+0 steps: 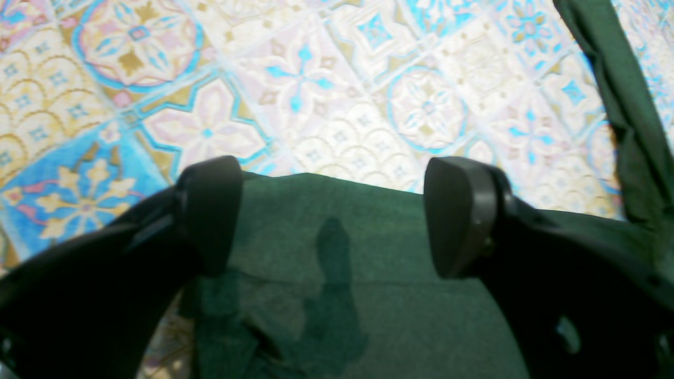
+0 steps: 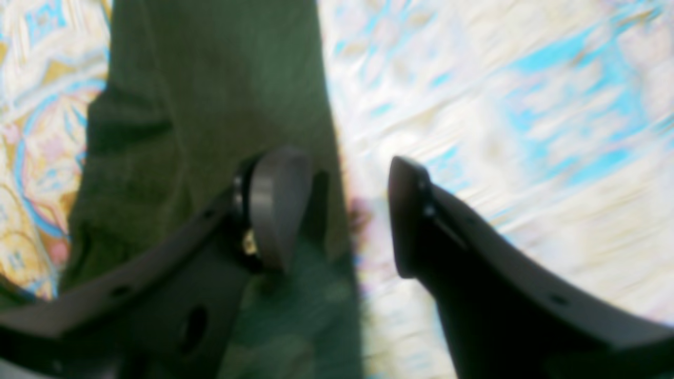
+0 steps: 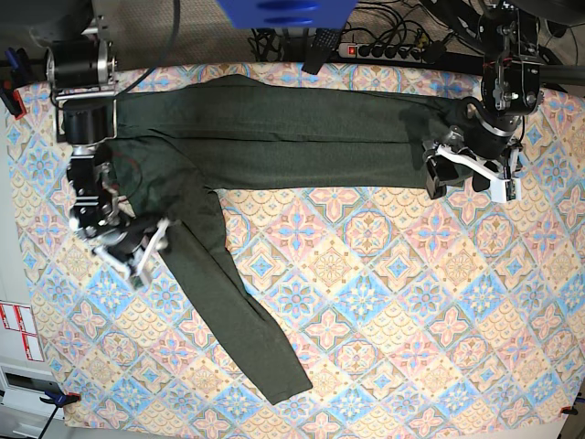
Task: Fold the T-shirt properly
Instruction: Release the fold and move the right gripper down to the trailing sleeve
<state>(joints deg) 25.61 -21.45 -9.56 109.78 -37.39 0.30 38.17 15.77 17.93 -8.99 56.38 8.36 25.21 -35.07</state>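
The dark olive-green T-shirt [image 3: 274, 128] lies as a long band along the table's back edge. One long sleeve [image 3: 238, 311] runs diagonally down toward the front. My left gripper [image 3: 466, 180] hovers over the band's right end. In the left wrist view it [image 1: 334, 216] stands wide open over the shirt fabric [image 1: 358, 295], with nothing between its fingers. My right gripper [image 3: 142, 251] is at the sleeve's left edge. The blurred right wrist view shows it [image 2: 342, 216] open. One finger is over the cloth [image 2: 210, 79] and the other over the tablecloth.
A patterned tablecloth [image 3: 411, 302] in blue, pink and yellow covers the whole table. A power strip and cables [image 3: 384, 48] lie behind the back edge. Clamps sit at the table's corners [image 3: 55, 395].
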